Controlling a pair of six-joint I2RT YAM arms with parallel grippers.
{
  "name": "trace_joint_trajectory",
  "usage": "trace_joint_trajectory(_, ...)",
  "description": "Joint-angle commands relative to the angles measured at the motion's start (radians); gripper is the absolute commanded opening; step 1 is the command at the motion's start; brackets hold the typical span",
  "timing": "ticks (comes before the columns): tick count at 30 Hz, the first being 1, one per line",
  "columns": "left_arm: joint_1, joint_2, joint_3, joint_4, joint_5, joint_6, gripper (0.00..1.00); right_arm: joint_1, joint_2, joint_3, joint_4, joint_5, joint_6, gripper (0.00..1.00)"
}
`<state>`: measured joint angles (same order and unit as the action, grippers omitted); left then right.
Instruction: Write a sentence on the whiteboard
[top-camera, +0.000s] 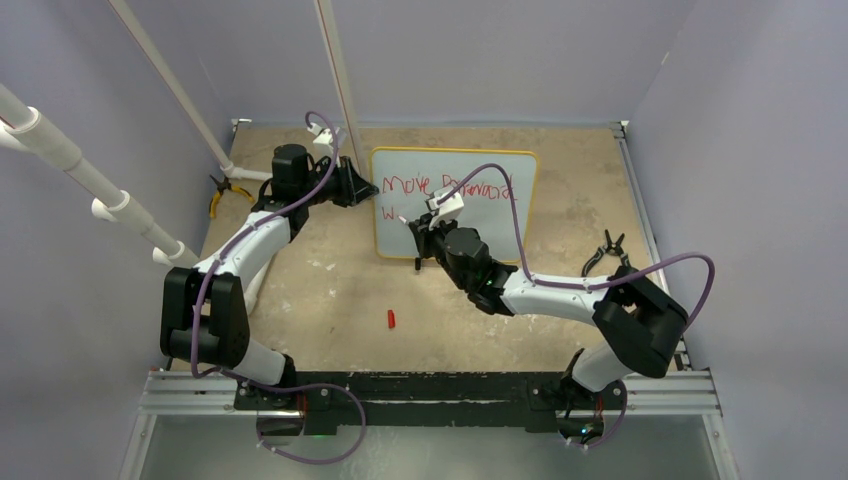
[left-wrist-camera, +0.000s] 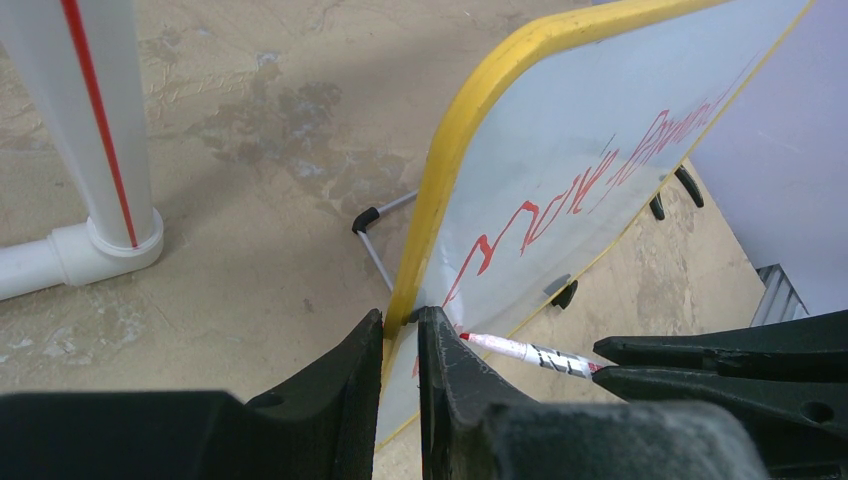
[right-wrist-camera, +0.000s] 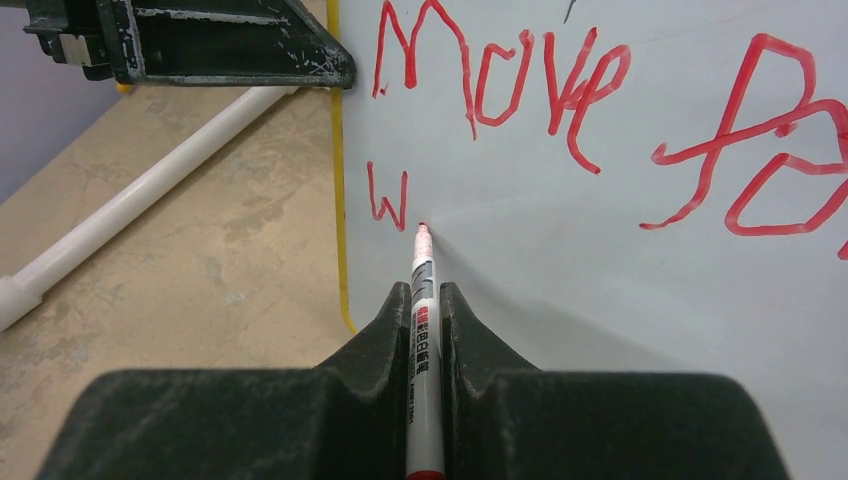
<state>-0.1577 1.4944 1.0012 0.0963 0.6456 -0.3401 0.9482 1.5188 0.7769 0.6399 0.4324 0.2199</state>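
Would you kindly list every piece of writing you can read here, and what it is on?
"Move": red, top line of the whiteboard.
"Forward": after it, scrawled and partly behind a cable, so uncertain.
"W": red, starting the second line.
Print on the marker barrel: too small to read.

The whiteboard (top-camera: 395, 240) sits in the upper middle of the top view, on the tan surface. It is a small white rectangle with rounded corners and a thin yellow frame. It is propped at a tilt on thin wire legs with black tips, its face turned up. The left pincer (left-wrist-camera: 400, 325) clamps its left edge. The sentence (top-camera: 445, 187) is unfinished: thin red handwriting reads "Move" and a scrawled second word across the top, with a lone "w" (right-wrist-camera: 387, 200) beneath at the left. A red marker (right-wrist-camera: 422, 290) touches the board just right of that letter.
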Motion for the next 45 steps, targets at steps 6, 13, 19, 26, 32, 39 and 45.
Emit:
trace_joint_trajectory(6, -0.014, 0.004, 0.004, 0.024, 0.021, 0.001, 0.16, -0.003, 0.0, 0.053, 0.033, 0.059, -0.021, 0.0)
trace_joint_trajectory(13, -0.014, 0.006, 0.005, 0.025, 0.022, 0.001, 0.16, -0.003, 0.001, 0.061, 0.038, 0.063, -0.033, 0.0)
trace_joint_trajectory(19, -0.014, 0.004, 0.004, 0.024, 0.02, 0.001, 0.16, -0.003, -0.017, 0.038, 0.063, 0.032, -0.044, 0.0)
trace_joint_trajectory(26, -0.014, 0.006, 0.002, 0.023, 0.019, 0.001, 0.16, -0.003, -0.058, 0.021, 0.107, -0.013, -0.062, 0.0)
trace_joint_trajectory(32, -0.014, 0.006, 0.004, 0.022, 0.02, 0.001, 0.16, -0.003, -0.028, 0.052, 0.086, 0.022, -0.059, 0.0)
trace_joint_trajectory(39, -0.014, 0.006, 0.003, 0.024, 0.02, 0.001, 0.16, -0.003, -0.002, 0.069, 0.058, 0.039, -0.045, 0.0)
trace_joint_trajectory(45, -0.015, 0.006, 0.003, 0.025, 0.02, 0.001, 0.15, -0.002, 0.024, 0.085, 0.032, 0.054, -0.044, 0.0)
